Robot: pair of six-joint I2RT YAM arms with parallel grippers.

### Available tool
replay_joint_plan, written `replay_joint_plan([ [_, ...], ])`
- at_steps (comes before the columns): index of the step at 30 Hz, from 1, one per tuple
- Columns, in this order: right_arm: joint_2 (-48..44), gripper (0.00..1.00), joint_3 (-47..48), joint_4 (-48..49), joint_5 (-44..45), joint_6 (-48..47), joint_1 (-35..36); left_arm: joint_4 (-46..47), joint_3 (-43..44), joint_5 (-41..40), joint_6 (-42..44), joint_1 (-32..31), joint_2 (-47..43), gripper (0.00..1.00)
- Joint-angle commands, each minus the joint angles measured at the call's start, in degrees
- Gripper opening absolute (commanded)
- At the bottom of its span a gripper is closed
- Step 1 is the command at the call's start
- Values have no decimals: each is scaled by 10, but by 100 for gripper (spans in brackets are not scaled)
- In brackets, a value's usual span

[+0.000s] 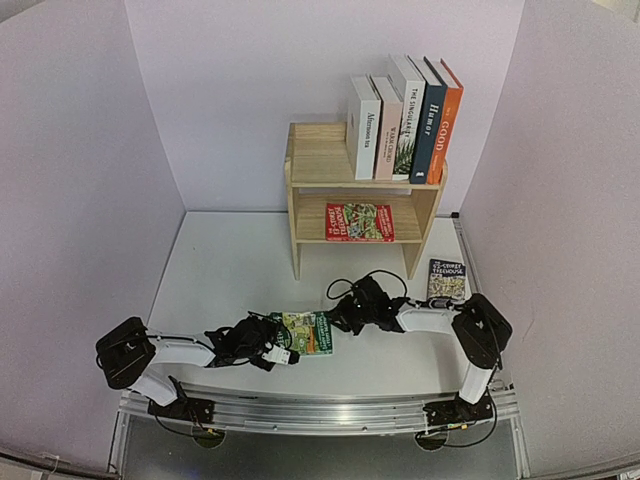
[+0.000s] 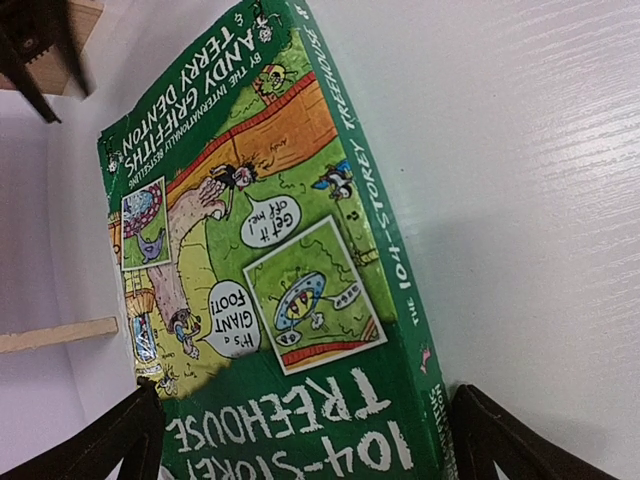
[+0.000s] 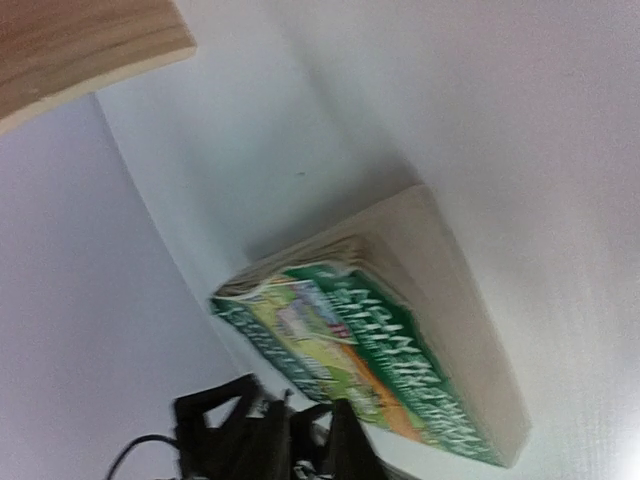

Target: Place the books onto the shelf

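One green Treehouse book [image 2: 280,260] flat on the table [image 1: 220,270], left gripper [image 2: 305,400] splayed wide around it; right gripper [image 1: 345,318], can't tell if clenched.

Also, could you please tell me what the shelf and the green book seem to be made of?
The shelf looks like pale, unvarnished wood, matte, with faint grain showing. The green book seems a paperback: thin printed card cover with a slight sheen, scuffed at one corner, and cream paper page edges.
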Motion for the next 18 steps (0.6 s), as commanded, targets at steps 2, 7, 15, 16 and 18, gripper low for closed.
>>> replay_joint_plan([
  [2, 55, 59, 122, -259, 44, -166, -4, -58, -1, -20, -12, 0, 12, 96],
  [7, 102, 75, 151, -273, 17, -200, -1, -63, 2, -18, -19, 0, 13, 88],
  [15, 182, 70, 186, -268, -10, -226, 10, -55, -2, 2, -10, 10, 17, 85],
  [16, 190, 67, 194, -263, -19, -227, 12, -53, -3, 5, -3, 12, 18, 85],
  [18, 197, 47, 185, -231, -34, -209, 13, -47, -6, 10, 9, 19, 20, 85],
])
